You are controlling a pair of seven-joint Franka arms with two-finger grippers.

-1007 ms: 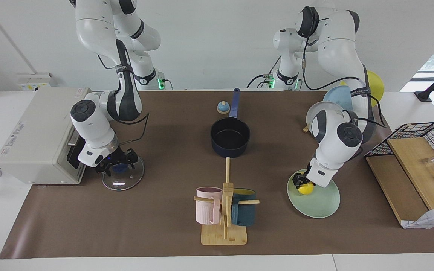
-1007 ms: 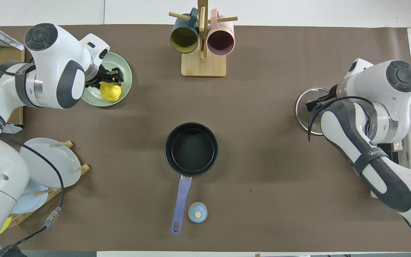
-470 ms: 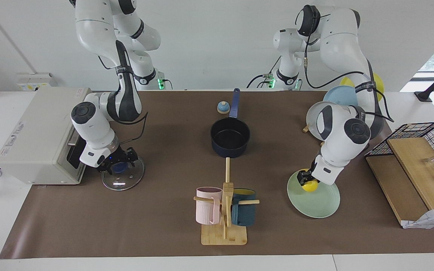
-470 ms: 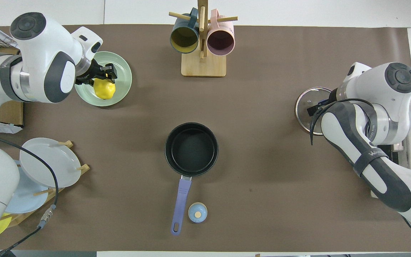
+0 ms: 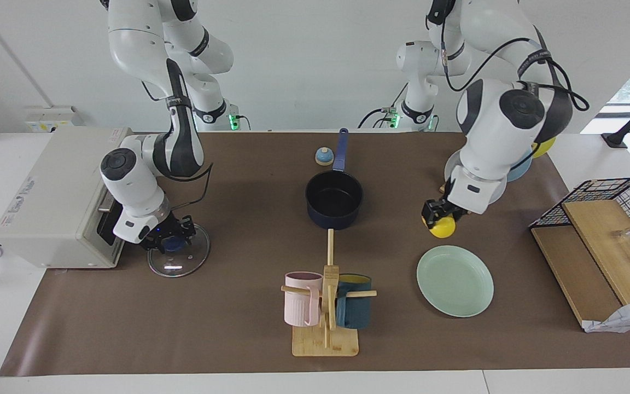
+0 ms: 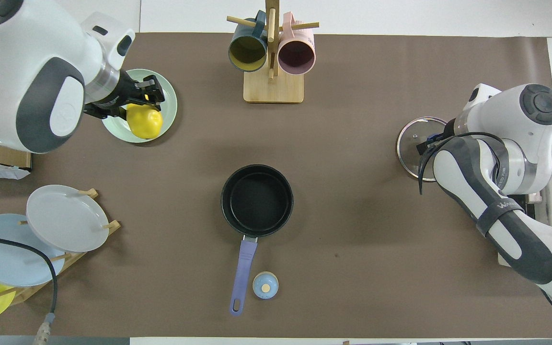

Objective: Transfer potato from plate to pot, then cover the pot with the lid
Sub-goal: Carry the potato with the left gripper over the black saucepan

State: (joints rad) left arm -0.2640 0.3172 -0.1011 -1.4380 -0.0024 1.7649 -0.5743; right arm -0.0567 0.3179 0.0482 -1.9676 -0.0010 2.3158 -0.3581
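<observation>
My left gripper [image 5: 438,218] is shut on the yellow potato [image 5: 443,227] and holds it in the air over the edge of the mint-green plate [image 5: 457,282] that is nearer to the robots. In the overhead view the potato [image 6: 144,121] covers part of the plate [image 6: 166,98]. The navy pot [image 5: 334,200] stands empty at mid-table, its blue handle pointing toward the robots. The glass lid [image 5: 181,262] lies flat at the right arm's end. My right gripper [image 5: 171,239] is down at the lid's blue knob. The arm hides part of the lid [image 6: 409,143] from overhead.
A wooden mug rack [image 5: 326,328] with a pink and a teal mug stands farther from the robots than the pot. A small bell [image 5: 324,156] sits beside the pot's handle. A white box [image 5: 52,197] is beside the lid. An upright plate rack [image 6: 60,220] and a wire basket [image 5: 616,194] are at the left arm's end.
My left gripper has lifted the potato off the plate and carried it up and toward the robots. The plate is now bare. My right gripper has stayed at the lid's knob.
</observation>
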